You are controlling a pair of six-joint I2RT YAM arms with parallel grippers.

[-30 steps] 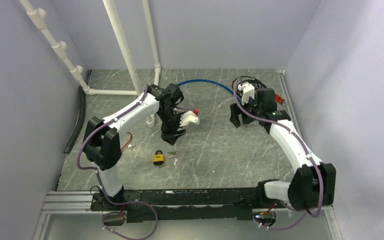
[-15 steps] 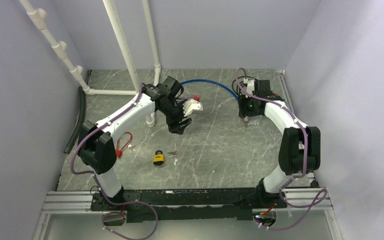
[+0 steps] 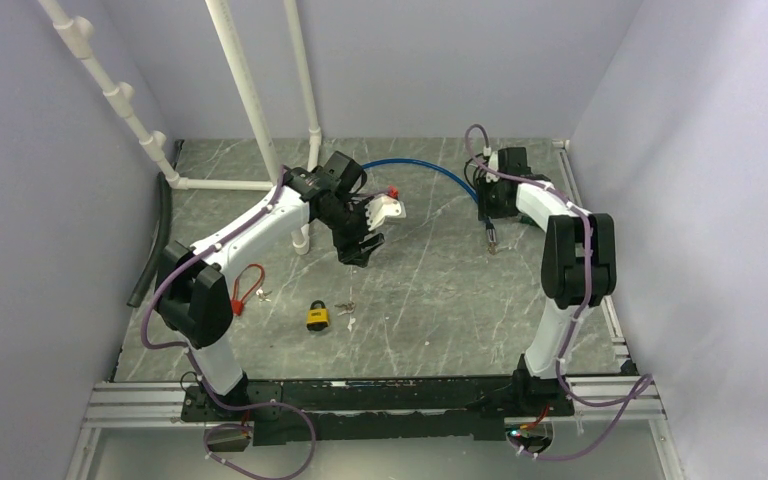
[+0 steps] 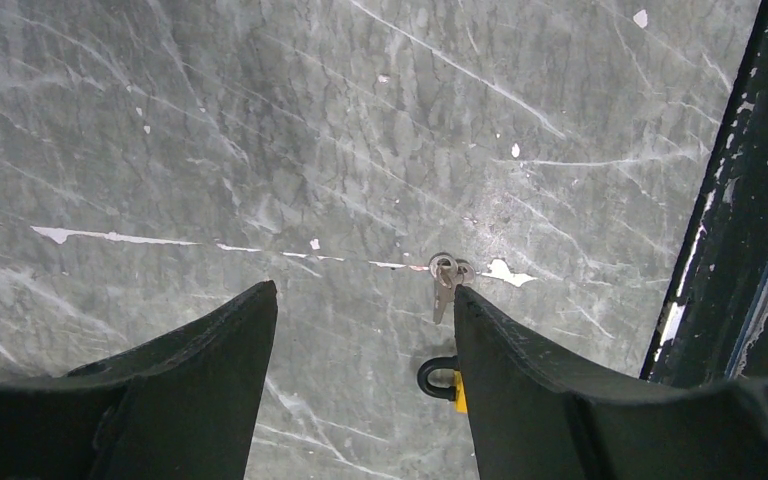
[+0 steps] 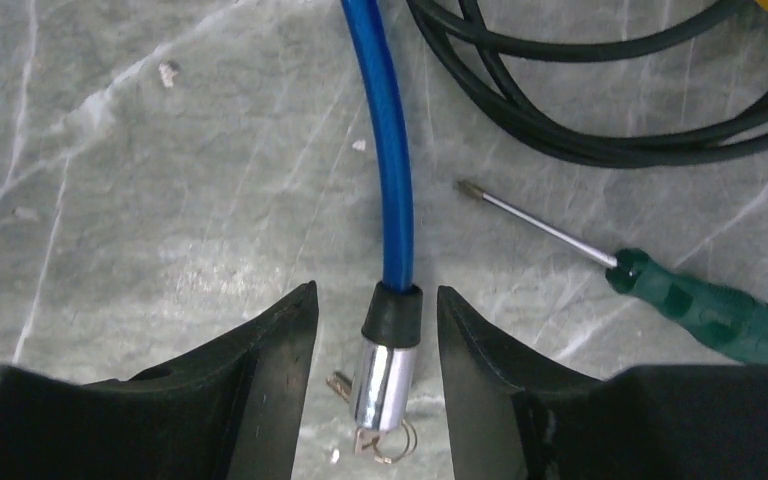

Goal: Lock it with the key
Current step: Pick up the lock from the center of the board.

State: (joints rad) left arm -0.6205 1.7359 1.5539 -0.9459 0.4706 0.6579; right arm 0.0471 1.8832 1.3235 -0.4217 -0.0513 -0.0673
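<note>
Two arms work over a grey marbled table [image 3: 430, 300]. At far left of the top view a black hose [image 3: 150, 250] lies along the wall, with white PVC pipes [image 3: 250, 110] standing behind it. A red cable loop [image 3: 248, 283] lies left of centre, beside the left arm's elbow. The yellow padlock [image 3: 317, 317] lies lower centre, with the key bunch [image 3: 345, 307] just to its right, both on the table and apart from either tool. The left gripper [image 3: 356, 255] hangs up-frame of the padlock, spread wide and holding nothing. In the left wrist view the key bunch sits between its fingers [image 4: 210, 380], the padlock's shackle peeks past the right finger, and a black rail [image 4: 750, 200] runs down the right edge. Right of centre, a blue cable [image 3: 420, 168] arcs across the back toward the right gripper [image 3: 490, 232]. In the right wrist view its jaws are spread; the cable's chrome end sits between them with a thin gap on each side, not pinched. A small key ring [image 5: 390, 440] lies at the chrome tip. Black cables [image 5: 580, 100] are at upper right and a green-handled screwdriver [image 5: 700, 305] at right.
</note>
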